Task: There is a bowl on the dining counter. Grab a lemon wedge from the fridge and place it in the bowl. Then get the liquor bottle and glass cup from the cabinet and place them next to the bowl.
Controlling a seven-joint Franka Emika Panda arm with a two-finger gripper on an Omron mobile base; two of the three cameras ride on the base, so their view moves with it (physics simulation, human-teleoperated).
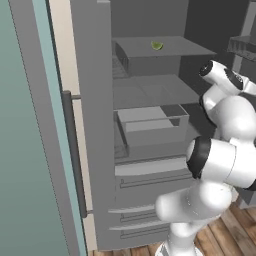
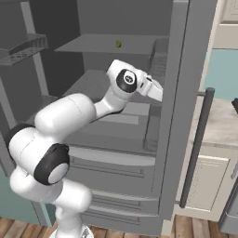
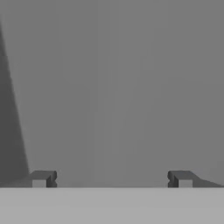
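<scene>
the fridge [image 1: 95, 125] stood open, its grey doors swung out to either side of the arm and its grey interior exposed. the tool [image 3: 112, 179] was open, its two dark fingertips [image 3: 42, 178] set wide apart with nothing between them, facing a plain grey surface of the fridge with a darker strip off to one side; which surface it was could not be told. in the right base view the arm's wrist reached forward into the fridge at about the level of a middle shelf [image 2: 93, 83], the hand end lying just beside the inner edge of the right-hand door [image 2: 176, 116].

the lemon wedge [image 1: 157, 45], small and yellow-green, lay on the upper shelf [image 1: 165, 47], above the tool and further back in the fridge, well apart from it. in the right base view the same wedge [image 2: 118, 44] sat above and a little behind the wrist, untouched.

below the tool were a grey drawer bin [image 1: 150, 125] and, lower still, the outer freezer drawers [image 1: 145, 190]. a wire basket rack [image 2: 23, 49] hung on the inside of the left-hand door, up and away from the tool. a long dark handle [image 2: 197, 144] ran down the right-hand door's outer face, beyond the tool, with a cream cabinet [image 2: 209, 181] behind it. wood flooring [image 1: 230, 225] showed beneath the arm's base.
</scene>
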